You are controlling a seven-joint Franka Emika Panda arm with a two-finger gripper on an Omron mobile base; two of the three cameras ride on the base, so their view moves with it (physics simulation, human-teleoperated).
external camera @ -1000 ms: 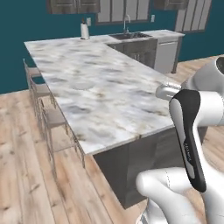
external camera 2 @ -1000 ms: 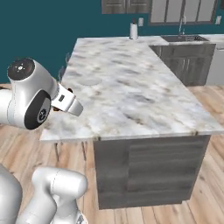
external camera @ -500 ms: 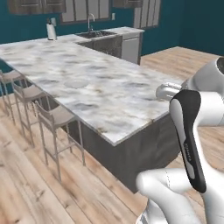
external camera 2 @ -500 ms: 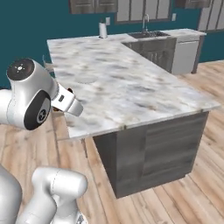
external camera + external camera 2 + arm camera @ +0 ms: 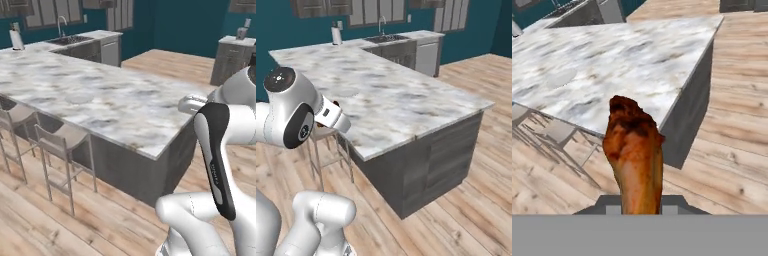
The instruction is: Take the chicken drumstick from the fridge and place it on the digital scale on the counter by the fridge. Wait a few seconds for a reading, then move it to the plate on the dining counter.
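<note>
dining counter (image 5: 100,100) — glossy marble, seemingly

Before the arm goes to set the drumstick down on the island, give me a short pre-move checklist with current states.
1. Chicken drumstick in the gripper: ok, it rises from between the fingers.
2. Dining counter within view: ok.
3. Plate located: cannot tell; a faint pale disc lies on the marble.
4. Chairs clear of the path: ok, they stand along the left side edge.
5. Arm over the counter: not ok, it hangs off the edge.
</note>
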